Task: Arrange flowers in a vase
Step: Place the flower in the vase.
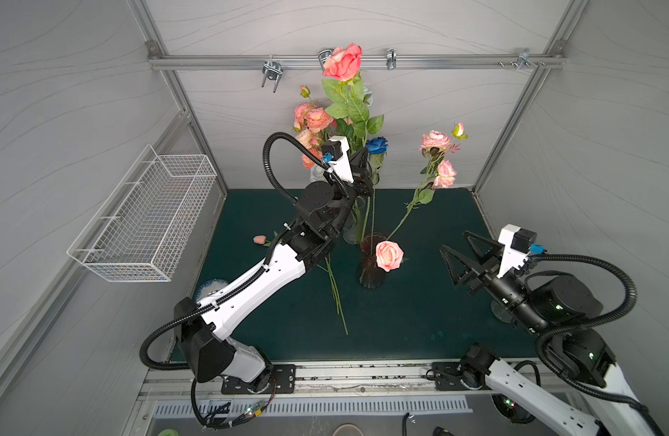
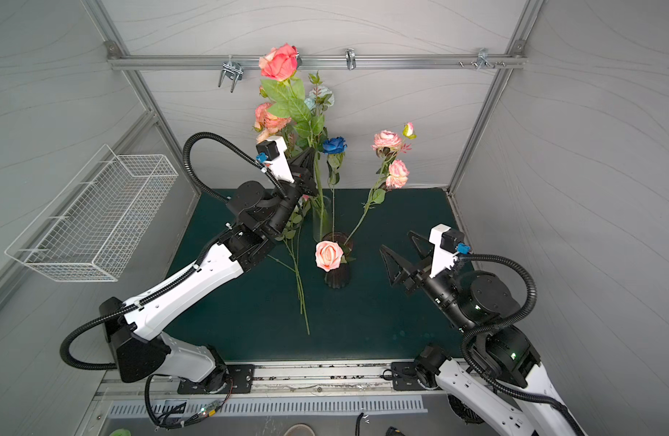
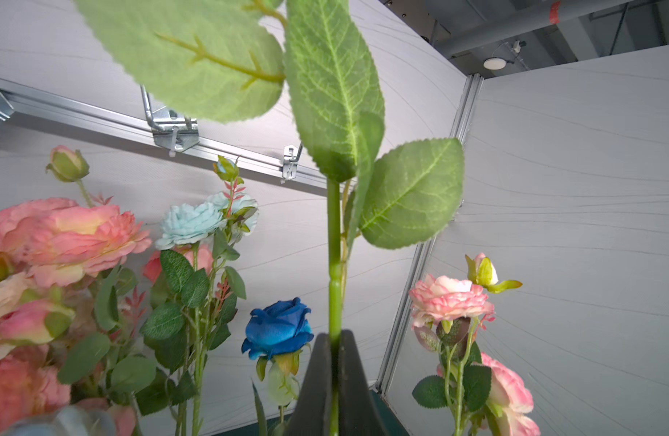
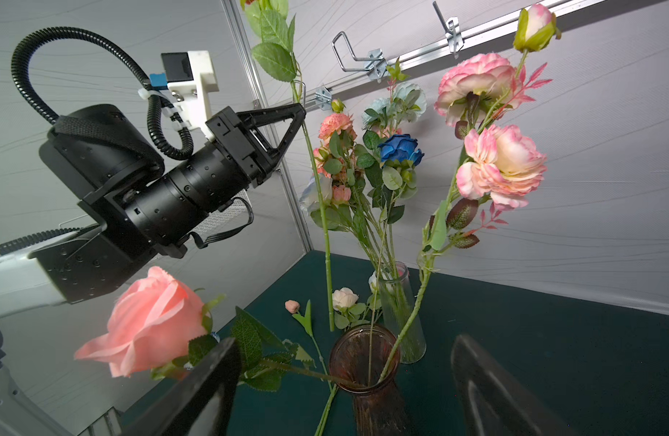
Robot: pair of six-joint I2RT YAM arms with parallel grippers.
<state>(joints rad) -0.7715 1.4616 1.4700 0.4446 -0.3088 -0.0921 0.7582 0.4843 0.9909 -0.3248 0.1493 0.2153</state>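
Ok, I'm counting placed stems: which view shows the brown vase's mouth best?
Right wrist view: the brown vase is close, mouth open to the camera, three stems entering. In both top views the pink rose overlaps its rim. The left wrist view misses it.

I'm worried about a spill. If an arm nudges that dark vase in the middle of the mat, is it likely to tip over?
Fairly likely. The dark vase looks tall and narrow, and the pink spray in it leans far out sideways, so weight sits off-centre. It appears to be translucent glass, so probably smooth to grip and breakable.
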